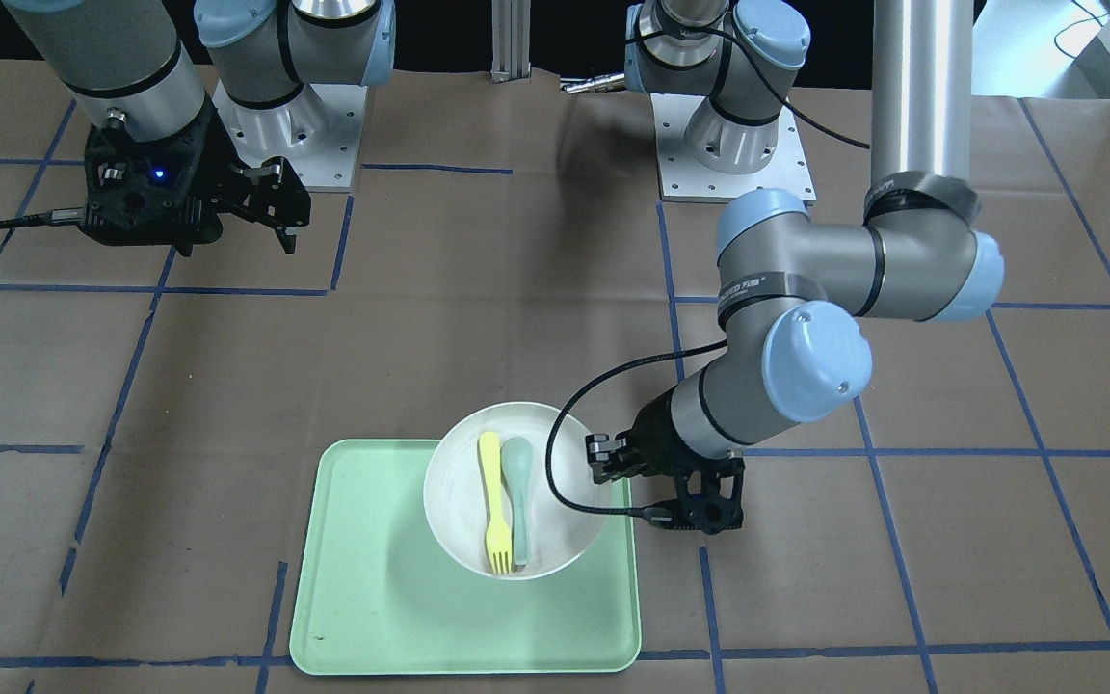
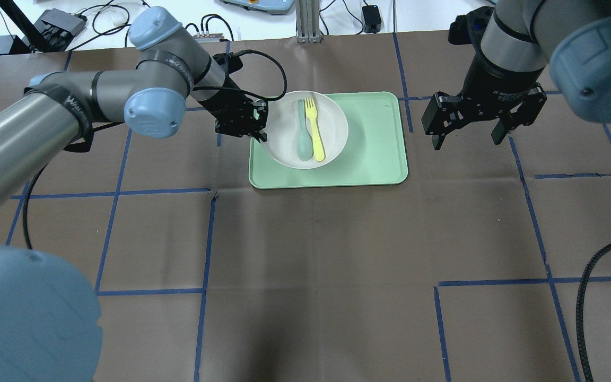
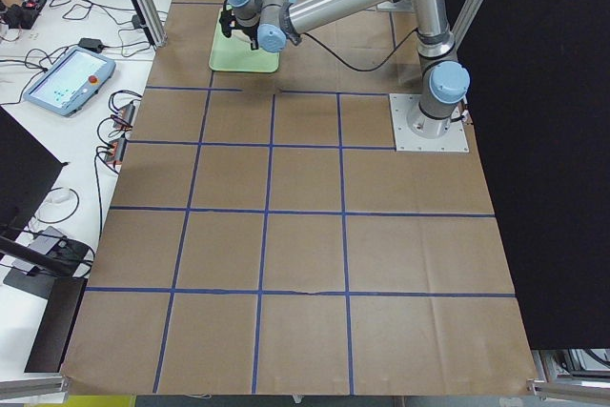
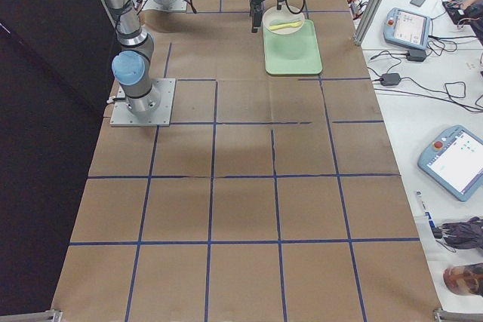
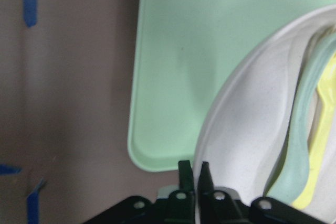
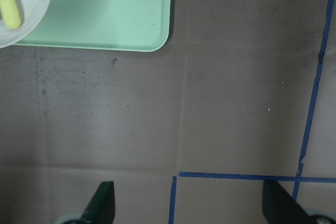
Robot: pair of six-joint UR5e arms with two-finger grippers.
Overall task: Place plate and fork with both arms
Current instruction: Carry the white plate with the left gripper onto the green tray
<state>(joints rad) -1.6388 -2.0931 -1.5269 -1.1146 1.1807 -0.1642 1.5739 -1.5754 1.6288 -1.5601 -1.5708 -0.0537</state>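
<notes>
The off-white plate (image 1: 454, 482) is over the mint-green tray (image 1: 372, 578), with the yellow fork (image 1: 495, 511) and a pale grey-green spoon (image 1: 517, 492) lying side by side in it. My left gripper (image 2: 260, 124) is shut on the plate's left rim; the left wrist view shows its fingertips (image 5: 193, 167) pinched on the plate (image 5: 236, 145). The plate seems to be held slightly above the tray and casts a shadow on it. My right gripper (image 2: 464, 140) is open and empty, hanging above the table to the right of the tray (image 2: 380, 148).
The table is covered in brown paper with blue tape lines. The right wrist view shows the tray's corner (image 6: 105, 14), the plate's edge (image 6: 31, 14) and the fork's handle end (image 6: 9, 3). Both arm bases stand at the robot's side of the table.
</notes>
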